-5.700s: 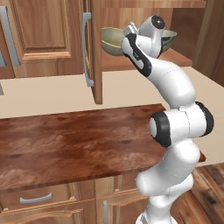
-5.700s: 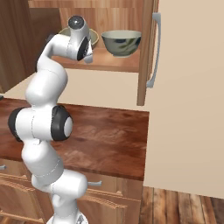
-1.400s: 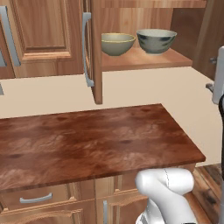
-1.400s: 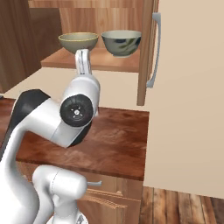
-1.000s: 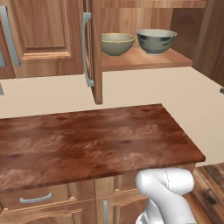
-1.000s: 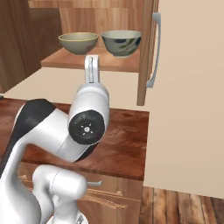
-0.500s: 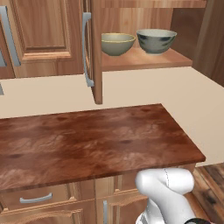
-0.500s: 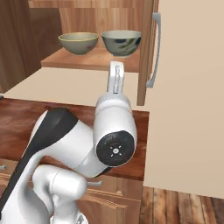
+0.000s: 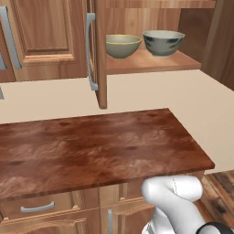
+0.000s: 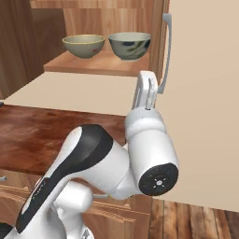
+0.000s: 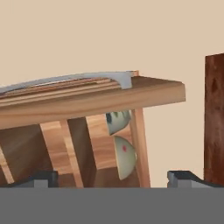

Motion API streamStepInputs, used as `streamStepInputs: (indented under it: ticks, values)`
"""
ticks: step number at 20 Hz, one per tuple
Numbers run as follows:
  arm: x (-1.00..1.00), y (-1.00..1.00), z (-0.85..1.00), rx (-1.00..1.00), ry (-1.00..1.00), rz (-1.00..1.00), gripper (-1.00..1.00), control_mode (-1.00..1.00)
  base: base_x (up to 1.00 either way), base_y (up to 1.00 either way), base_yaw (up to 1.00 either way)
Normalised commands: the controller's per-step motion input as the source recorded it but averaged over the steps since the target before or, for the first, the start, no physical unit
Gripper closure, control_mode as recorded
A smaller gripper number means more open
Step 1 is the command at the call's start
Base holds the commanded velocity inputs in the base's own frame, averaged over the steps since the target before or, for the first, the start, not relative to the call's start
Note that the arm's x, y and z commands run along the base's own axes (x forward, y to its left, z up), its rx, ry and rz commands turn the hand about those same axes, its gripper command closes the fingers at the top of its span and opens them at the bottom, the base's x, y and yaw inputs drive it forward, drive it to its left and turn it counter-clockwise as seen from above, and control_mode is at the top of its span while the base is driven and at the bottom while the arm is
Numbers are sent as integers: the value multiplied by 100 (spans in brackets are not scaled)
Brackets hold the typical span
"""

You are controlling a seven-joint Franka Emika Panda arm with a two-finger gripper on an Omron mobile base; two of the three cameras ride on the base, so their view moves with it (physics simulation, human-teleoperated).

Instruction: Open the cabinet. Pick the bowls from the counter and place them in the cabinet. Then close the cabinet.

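Cabinet (image 9: 151,64) open, both doors swung out. Worktop (image 9: 91,146) at 6 o'clock below it. Grey-green bowl (image 9: 163,42) beside beige bowl (image 9: 122,45) on cabinet shelf. Hand view: fingers (image 11: 41,178) spread wide, holding nothing, right door edge-on.

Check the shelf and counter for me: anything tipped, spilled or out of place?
Nothing stands out. Both bowls, beige-olive bowl and grey-green bowl, sit upright side by side on the cabinet shelf. The cabinet doors are open, and the counter shows no spill.
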Motion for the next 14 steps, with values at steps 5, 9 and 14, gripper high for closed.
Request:
streamStepInputs:
  ticks: [5, 9, 14]
  values:
    - [9, -24, -18, 0, -22, 5, -100, -100, 0, 0, 0]
    - [34, -17, -23, 0, -19, 6, -100, -100, 0, 0, 0]
    - [33, -35, -5, 4, -12, 8, -100, -100, 0, 0, 0]
